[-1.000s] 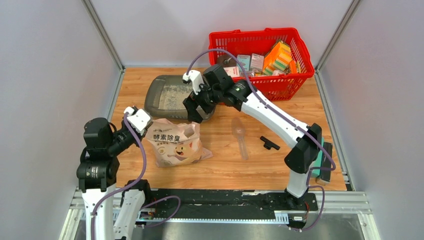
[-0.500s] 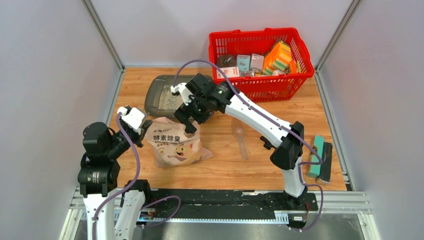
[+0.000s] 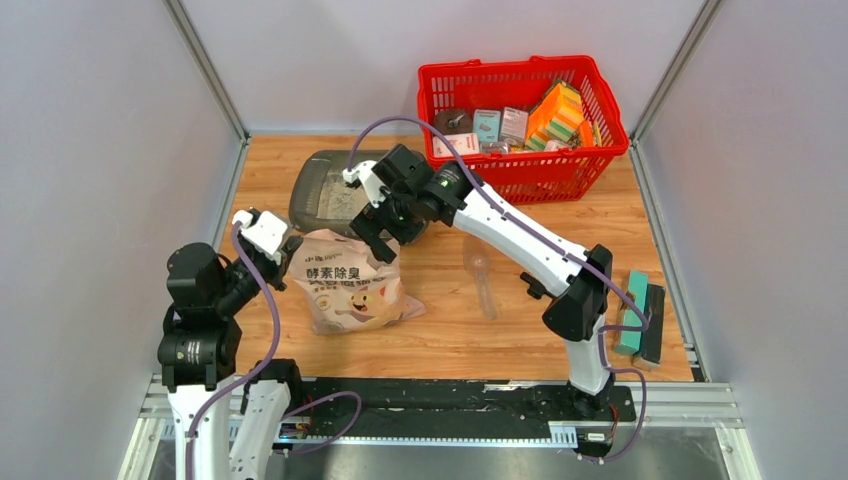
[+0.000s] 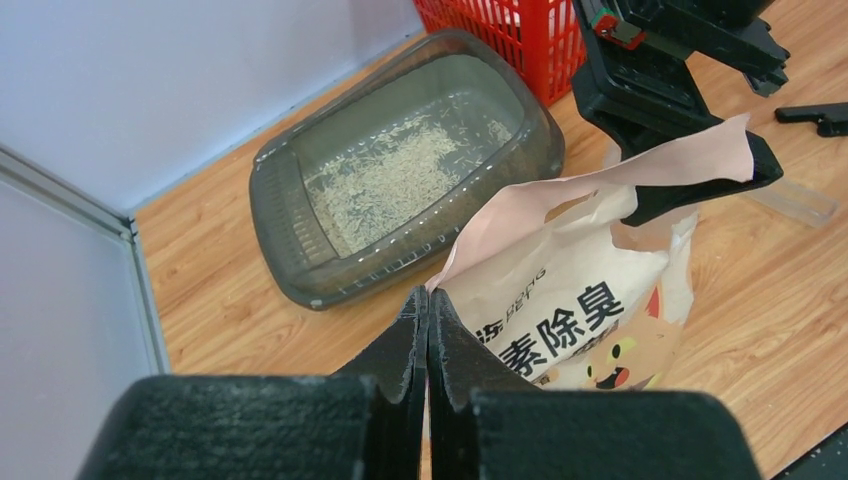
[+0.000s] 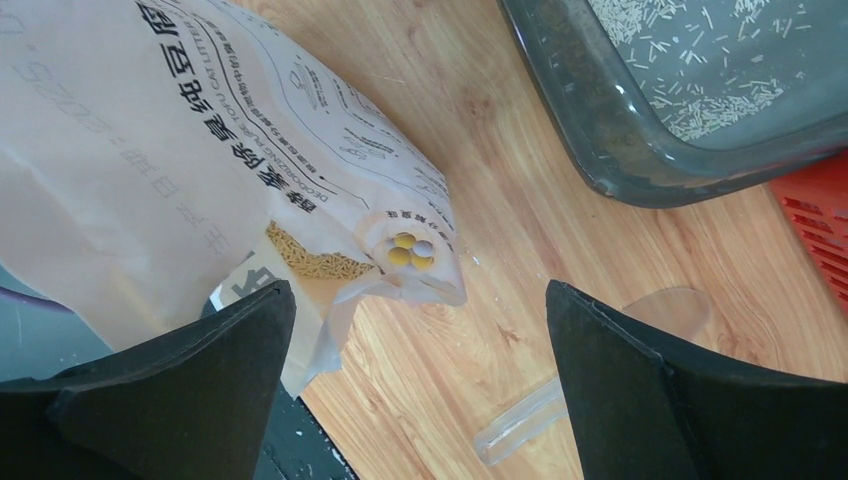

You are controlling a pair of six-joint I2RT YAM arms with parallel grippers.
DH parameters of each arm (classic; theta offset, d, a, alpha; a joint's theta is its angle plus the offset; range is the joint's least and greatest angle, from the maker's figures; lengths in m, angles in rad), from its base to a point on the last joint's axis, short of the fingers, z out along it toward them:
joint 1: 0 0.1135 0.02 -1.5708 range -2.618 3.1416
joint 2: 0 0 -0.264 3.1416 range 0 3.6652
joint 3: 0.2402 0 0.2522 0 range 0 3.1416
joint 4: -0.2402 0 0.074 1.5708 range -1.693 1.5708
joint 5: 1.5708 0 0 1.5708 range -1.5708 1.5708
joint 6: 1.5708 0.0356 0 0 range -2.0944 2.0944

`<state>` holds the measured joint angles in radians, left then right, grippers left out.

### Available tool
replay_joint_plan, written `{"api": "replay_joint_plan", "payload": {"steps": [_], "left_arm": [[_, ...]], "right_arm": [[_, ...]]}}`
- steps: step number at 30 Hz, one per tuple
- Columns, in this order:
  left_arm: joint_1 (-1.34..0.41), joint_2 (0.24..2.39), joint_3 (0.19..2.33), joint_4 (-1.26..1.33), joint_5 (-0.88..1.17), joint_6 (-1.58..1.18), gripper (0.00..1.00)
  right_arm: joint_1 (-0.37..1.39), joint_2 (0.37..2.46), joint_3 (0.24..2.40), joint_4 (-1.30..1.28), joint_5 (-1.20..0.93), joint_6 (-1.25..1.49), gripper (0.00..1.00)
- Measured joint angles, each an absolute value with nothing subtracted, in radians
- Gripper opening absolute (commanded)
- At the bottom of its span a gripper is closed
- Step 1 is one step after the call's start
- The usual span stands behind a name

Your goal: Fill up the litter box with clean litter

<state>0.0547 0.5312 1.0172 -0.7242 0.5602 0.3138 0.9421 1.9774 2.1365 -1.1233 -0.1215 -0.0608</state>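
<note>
Top external view: litter box (image 3: 322,195), dark grey plastic, shallow, rounded corners, wide rim, on wooden table (image 3: 500,330), at 12 o'clock of litter bag (image 3: 350,290). Contents: clean litter (image 4: 385,185), thin scatter of pale granules. Bag soft, pinkish-cream, mouth raised. Left hand (image 3: 291,249) pinched tight on bag's 10 o'clock corner. Right hand (image 3: 378,242) spread wide at bag's 1 o'clock edge, just beside box.

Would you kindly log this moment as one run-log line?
left hand: shut on top edge of litter bag | right hand: open by bag's opposite edge | litter box: only a thin scatter of litter
</note>
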Motion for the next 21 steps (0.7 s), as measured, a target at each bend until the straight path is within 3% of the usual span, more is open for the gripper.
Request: {"api": "replay_joint_plan", "payload": {"steps": [3, 9, 11, 15, 16, 18, 21], "left_arm": [[0.055, 0.53, 1.017, -0.72, 0.547, 0.302, 0.0], [0.055, 0.505, 1.008, -0.712, 0.518, 0.266, 0.0], [0.055, 0.49, 0.997, -0.701, 0.517, 0.248, 0.0], [0.055, 0.457, 0.963, -0.666, 0.52, 0.208, 0.0], [0.055, 0.45, 0.956, -0.657, 0.521, 0.199, 0.0], [0.055, 0.444, 0.95, -0.65, 0.522, 0.185, 0.0], [0.055, 0.44, 0.945, -0.633, 0.527, 0.17, 0.0]], "right_arm": [[0.949, 1.977, 2.136, -1.135, -0.097, -0.06, 0.98], [0.983, 1.977, 2.099, -1.159, -0.04, -0.053, 0.72], [0.992, 1.977, 2.093, -1.171, -0.02, -0.05, 0.49], [1.002, 1.977, 2.093, -1.172, -0.004, -0.052, 0.28], [1.005, 1.976, 2.093, -1.174, 0.004, -0.054, 0.15], [1.008, 1.973, 2.086, -1.174, 0.01, -0.057, 0.01], [1.014, 1.962, 2.066, -1.171, 0.024, -0.072, 0.0]]}}
